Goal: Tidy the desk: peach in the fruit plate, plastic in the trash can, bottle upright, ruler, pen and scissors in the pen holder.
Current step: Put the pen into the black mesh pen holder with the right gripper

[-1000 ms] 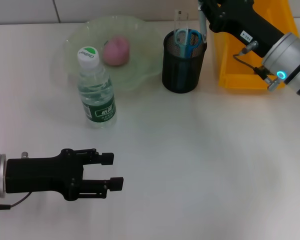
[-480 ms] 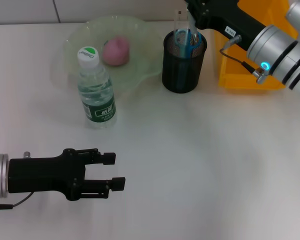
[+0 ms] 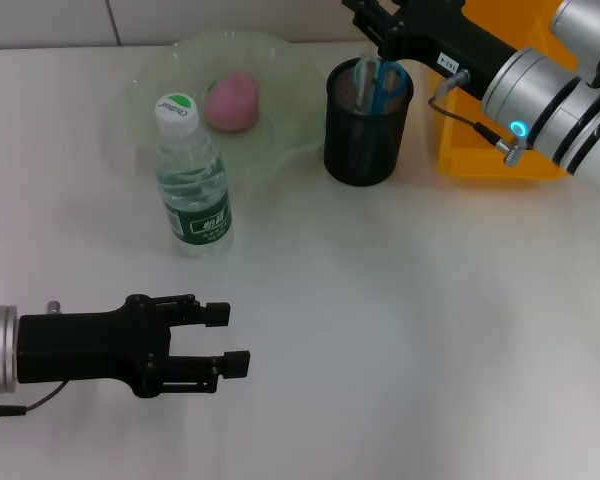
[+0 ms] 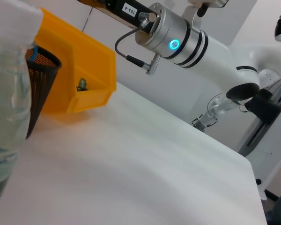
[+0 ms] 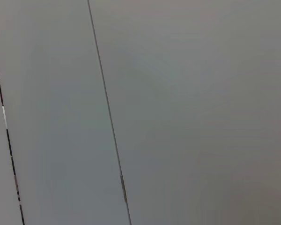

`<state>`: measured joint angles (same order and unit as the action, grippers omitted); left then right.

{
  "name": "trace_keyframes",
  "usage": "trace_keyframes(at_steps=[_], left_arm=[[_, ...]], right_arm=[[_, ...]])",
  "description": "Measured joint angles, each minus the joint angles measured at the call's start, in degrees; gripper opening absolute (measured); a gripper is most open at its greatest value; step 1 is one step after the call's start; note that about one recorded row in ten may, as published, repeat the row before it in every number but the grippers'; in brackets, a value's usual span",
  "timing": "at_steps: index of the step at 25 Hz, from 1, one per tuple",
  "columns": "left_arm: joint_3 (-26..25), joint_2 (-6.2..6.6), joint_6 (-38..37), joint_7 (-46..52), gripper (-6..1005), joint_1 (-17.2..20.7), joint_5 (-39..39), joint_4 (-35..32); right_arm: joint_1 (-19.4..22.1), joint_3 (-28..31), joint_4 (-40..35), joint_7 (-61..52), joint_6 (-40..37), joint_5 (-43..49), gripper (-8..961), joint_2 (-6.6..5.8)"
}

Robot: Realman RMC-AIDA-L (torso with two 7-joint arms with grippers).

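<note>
- Head view: the right hand (image 3: 365, 15) has swung further left since a second ago and now sits above the pen holder (image 3: 367, 125), which holds the scissors (image 3: 378, 80); whether it is open or closed I cannot tell.
- The left hand (image 3: 232, 340) hovers open low above the surface (image 3: 410, 330).
- The peach (image 3: 232, 101) lies in the fruit plate (image 3: 285, 135); the bottle (image 3: 190, 176) stands upright.
- Left wrist view: the yellow bin (image 4: 79, 70) sits beside the holder.
- Right wrist view: only a grey wall.
</note>
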<state>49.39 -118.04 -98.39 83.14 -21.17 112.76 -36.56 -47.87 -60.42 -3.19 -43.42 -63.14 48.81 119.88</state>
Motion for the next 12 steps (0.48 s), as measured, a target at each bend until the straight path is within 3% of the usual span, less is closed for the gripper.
trace_keyframes(at_steps=[7,12], left_arm=[[0.0,0.00,0.1,0.0,783,0.0,0.0,0.0],[-0.1,0.00,0.1,0.0,782,0.0,0.0,0.0]], right_arm=[[1.0,0.4,0.0,-0.3,-1.3,-0.2,375,0.00],[3.9,0.9,-1.7,-2.0,-6.9,-0.4,413,0.00]])
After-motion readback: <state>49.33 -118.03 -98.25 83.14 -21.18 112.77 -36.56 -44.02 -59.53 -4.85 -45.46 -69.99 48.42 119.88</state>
